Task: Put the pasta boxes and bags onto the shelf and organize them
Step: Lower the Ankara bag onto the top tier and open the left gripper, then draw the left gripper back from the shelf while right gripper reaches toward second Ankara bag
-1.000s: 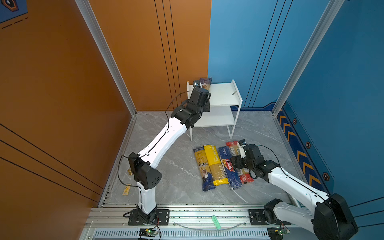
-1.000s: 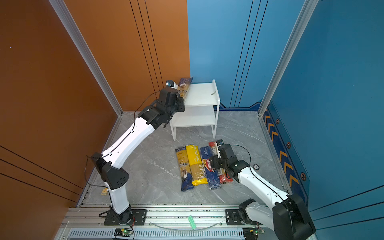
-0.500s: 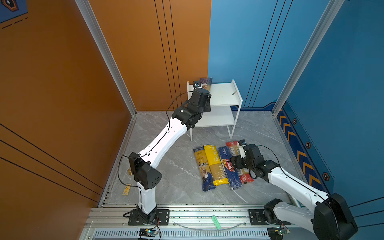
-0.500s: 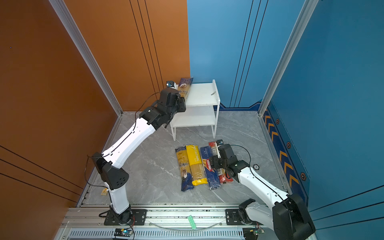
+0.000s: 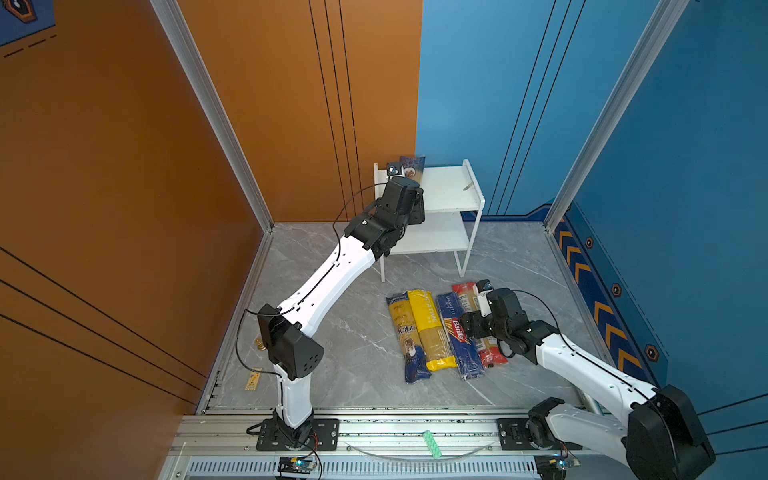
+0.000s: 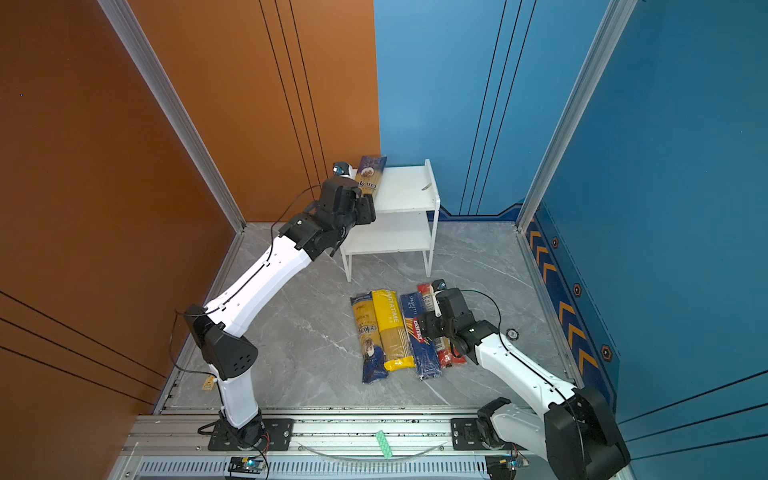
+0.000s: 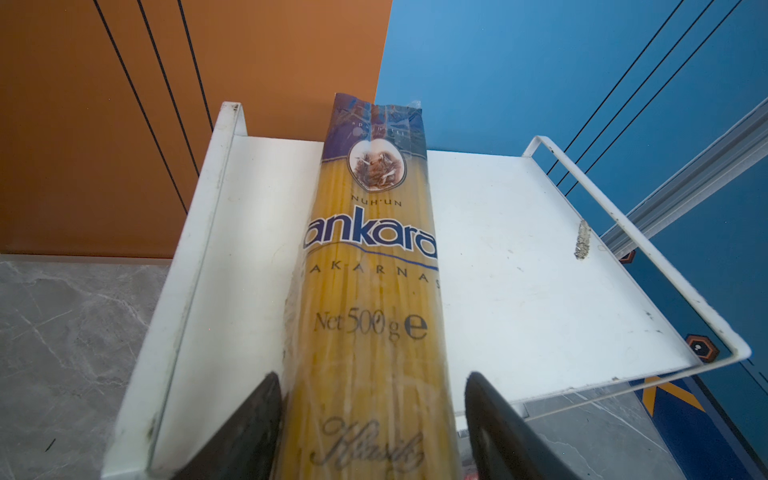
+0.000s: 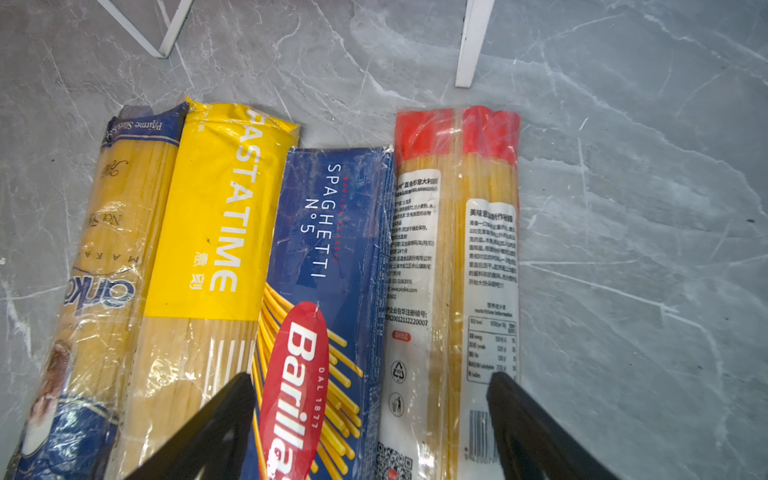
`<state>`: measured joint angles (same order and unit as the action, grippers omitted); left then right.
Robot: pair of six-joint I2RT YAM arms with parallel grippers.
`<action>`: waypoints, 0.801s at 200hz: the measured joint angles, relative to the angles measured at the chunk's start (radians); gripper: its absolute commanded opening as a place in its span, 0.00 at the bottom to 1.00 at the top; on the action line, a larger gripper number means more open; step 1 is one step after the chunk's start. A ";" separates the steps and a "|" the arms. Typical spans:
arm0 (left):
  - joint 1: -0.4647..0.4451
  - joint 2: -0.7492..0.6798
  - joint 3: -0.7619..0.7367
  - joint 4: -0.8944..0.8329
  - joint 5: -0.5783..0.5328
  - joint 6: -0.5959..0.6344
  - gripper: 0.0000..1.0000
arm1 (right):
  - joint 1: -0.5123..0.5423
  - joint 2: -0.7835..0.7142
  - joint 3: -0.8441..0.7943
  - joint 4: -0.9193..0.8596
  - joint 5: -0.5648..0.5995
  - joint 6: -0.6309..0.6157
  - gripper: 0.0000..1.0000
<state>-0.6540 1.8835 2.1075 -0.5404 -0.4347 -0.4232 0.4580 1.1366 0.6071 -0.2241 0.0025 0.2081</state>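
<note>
Ankara pack (image 7: pixel 370 291) lies along the shelf (image 7: pixel 519 270) top board, its near end between the parted, released jaws of the left pincer (image 7: pixel 372 376). Right pincer (image 8: pixel 370 375) is spread wide, empty, above the Barilla pack (image 8: pixel 328 249) and red-ended pack (image 8: pixel 457 249).

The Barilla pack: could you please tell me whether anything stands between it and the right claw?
Nothing visible does: the open right claw hangs directly over the Barilla pack and the red-ended pack lying against it.

The ankara pack (image 7: pixel 370 291) lies on the shelf's (image 7: pixel 519 270) top board between parted jaws
</note>
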 measured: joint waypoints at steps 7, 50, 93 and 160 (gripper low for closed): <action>0.000 -0.001 -0.001 0.000 0.000 0.002 0.81 | 0.000 0.000 0.000 0.000 0.000 0.000 0.86; 0.000 -0.024 -0.019 0.000 0.000 0.013 0.84 | 0.000 0.000 0.000 -0.001 -0.003 0.000 0.87; 0.000 -0.071 -0.039 0.000 0.000 0.019 0.92 | 0.000 0.000 0.003 -0.002 -0.006 0.000 0.87; 0.000 -0.196 -0.148 0.026 0.000 0.042 0.98 | 0.000 -0.026 0.061 -0.029 -0.031 0.000 0.89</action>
<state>-0.6540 1.6878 1.9591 -0.5140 -0.4347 -0.3817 0.4580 1.1103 0.6685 -0.2535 -0.0284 0.2081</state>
